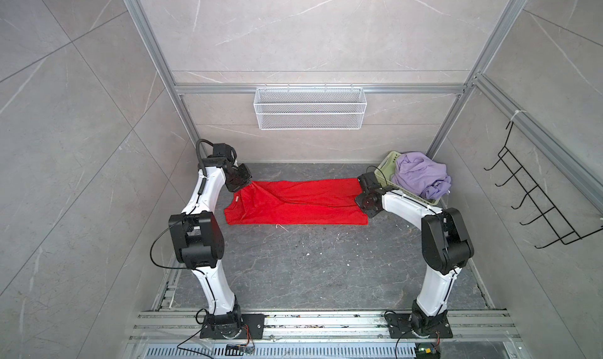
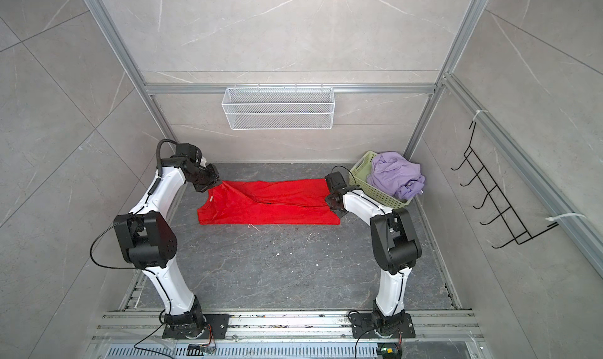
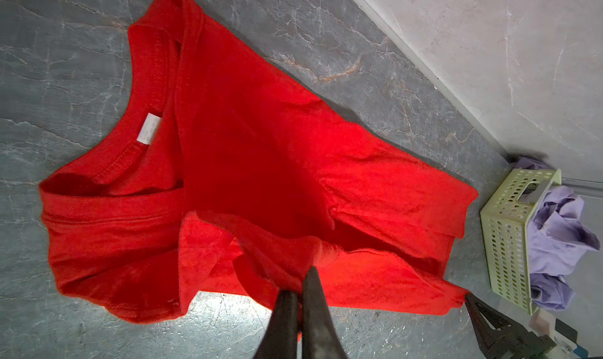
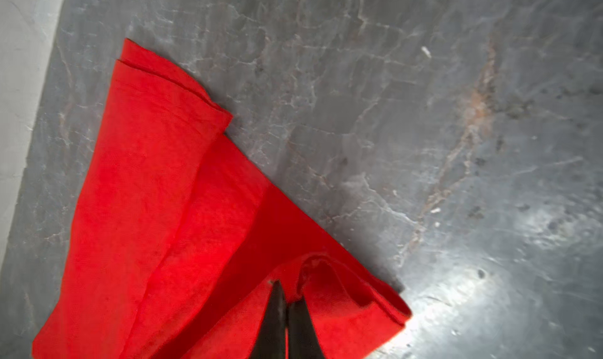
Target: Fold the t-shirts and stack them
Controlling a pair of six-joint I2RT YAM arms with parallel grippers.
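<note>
The red t-shirt (image 1: 293, 205) (image 2: 267, 205) lies stretched across the far half of the grey table, collar and white neck label (image 3: 148, 127) to the left. Its far edge lies flat on the table. My left gripper (image 1: 249, 186) (image 3: 301, 280) is shut on a bunched fold of the red t-shirt (image 3: 261, 145) near the sleeve. At the other end, my right gripper (image 2: 328, 199) (image 4: 288, 290) is shut on the hem corner of the red t-shirt (image 4: 163, 210). The lilac t-shirt (image 1: 421, 174) (image 2: 396, 174) (image 3: 554, 236) sits crumpled in the pale green basket (image 1: 386, 166).
The green basket (image 2: 362, 169) stands in the far right corner, close behind my right wrist. A white wire mesh basket (image 1: 310, 107) hangs on the back rail. A black wire hook rack (image 1: 535, 197) hangs on the right wall. Bare grey table (image 1: 310, 269) lies in front of the red t-shirt.
</note>
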